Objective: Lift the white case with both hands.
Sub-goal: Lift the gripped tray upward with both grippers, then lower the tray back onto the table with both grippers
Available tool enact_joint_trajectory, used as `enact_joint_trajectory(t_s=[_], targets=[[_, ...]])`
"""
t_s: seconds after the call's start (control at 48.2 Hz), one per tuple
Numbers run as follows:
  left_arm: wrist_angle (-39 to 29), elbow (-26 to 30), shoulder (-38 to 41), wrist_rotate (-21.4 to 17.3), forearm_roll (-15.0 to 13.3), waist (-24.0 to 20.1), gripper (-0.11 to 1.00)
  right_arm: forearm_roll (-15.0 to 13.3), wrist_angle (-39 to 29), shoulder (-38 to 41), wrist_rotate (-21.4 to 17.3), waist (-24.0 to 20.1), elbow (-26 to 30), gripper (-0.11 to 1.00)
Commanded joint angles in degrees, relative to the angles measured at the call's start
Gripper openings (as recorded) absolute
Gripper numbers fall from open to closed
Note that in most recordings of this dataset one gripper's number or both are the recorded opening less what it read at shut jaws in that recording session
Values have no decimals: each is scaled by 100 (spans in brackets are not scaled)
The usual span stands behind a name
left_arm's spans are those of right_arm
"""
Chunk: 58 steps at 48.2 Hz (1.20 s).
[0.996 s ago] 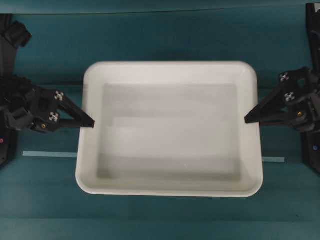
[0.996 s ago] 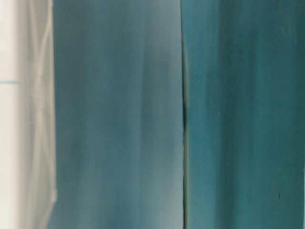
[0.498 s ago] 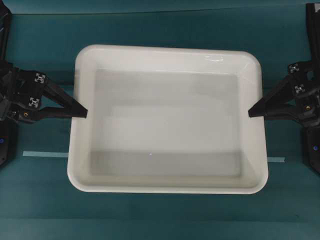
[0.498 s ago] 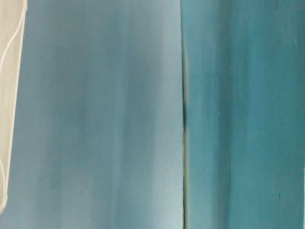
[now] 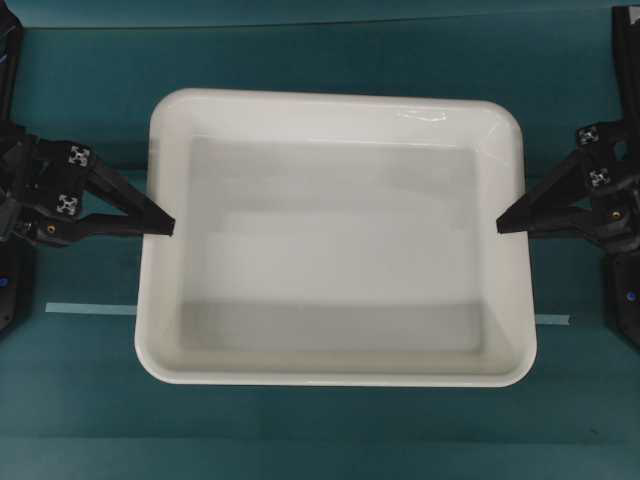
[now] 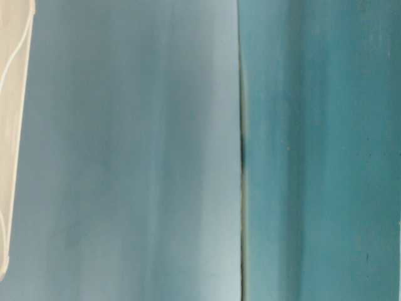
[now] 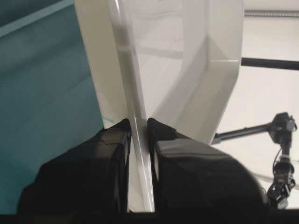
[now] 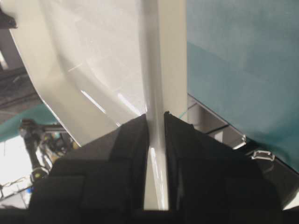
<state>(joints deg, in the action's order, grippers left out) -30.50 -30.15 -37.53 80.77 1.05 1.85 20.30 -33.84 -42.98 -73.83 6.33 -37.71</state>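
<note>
White plastic of the white case (image 5: 335,240) fills the centre of the overhead view, above the teal table (image 5: 330,50); from its enlarged outline it is judged to be raised off the surface. The left gripper (image 5: 165,226) is closed on the rim at 9 o'clock, and the left wrist view shows a finger pressed on each side of the thin rim wall. The right gripper (image 5: 505,223) is clamped likewise on the rim at 3 o'clock.

Risks, as judgement:
- Each hold covers only a narrow stretch of smooth rim; slip at either side would drop that end
- Unequal lift heights would tilt the case and lever the rim out of the jaws
- Any change in arm spacing would flex or release the rim

Orientation: open side up, floor appearing roughly level. The long axis runs from 9 to 3 o'clock, between the two grip points. A tape strip (image 5: 90,309) lies on the table near 8 o'clock
</note>
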Motion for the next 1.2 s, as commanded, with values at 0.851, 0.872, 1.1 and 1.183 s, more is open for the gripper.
enact_joint_trajectory(t_s=[0.851, 0.872, 1.1, 1.183], targets=[[1283, -1925, 1011, 9, 53, -352, 6, -26, 1310, 1301, 448, -185, -1661, 10], [1283, -1969, 1046, 9, 53, -352, 6, -35, 1318, 1327, 483, -176, -1679, 10], [1441, -2294, 1406, 9, 53, -360, 6, -26, 1354, 1837, 729, -176, -1731, 10], [1450, -2382, 1547, 18, 53, -360, 6, -35, 1477, 2092, 791, -176, -1731, 10]])
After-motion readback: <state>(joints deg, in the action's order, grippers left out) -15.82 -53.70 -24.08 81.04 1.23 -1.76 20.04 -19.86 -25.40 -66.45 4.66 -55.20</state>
